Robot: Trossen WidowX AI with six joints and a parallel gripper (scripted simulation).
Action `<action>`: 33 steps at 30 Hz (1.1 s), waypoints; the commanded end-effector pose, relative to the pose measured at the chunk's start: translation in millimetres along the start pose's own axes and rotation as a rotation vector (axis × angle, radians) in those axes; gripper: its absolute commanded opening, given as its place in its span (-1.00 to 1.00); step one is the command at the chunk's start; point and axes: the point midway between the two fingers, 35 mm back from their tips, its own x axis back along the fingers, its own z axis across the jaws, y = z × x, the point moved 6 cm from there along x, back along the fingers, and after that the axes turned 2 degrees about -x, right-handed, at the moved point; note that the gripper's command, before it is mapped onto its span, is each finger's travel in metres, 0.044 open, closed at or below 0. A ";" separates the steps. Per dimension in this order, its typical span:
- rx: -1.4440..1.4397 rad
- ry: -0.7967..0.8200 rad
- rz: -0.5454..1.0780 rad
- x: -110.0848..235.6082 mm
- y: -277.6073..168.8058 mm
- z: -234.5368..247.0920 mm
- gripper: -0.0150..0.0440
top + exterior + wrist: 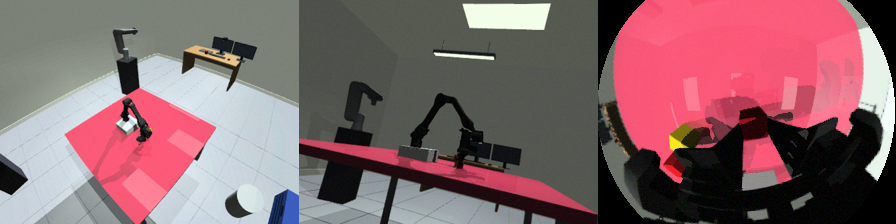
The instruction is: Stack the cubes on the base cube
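While the tool (758, 137) pinches 1 red cube (752, 124) low at the centre of the wrist view on the red counter (110, 157), the yellow cube (683, 137) sits lower left.

Wooden desk (213, 57) with two monitors (234, 47)

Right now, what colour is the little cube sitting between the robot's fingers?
Red. The cube in the gripper shows best in the wrist view, dark in the fingers' shadow.
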 end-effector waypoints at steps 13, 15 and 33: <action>0.006 -0.004 -0.004 46.1 5.1 -0.9 -0.14; 0.006 -0.004 -0.004 52.4 5.2 -0.8 -0.14; 0.006 -0.003 -0.004 107.9 0.2 1.0 -0.14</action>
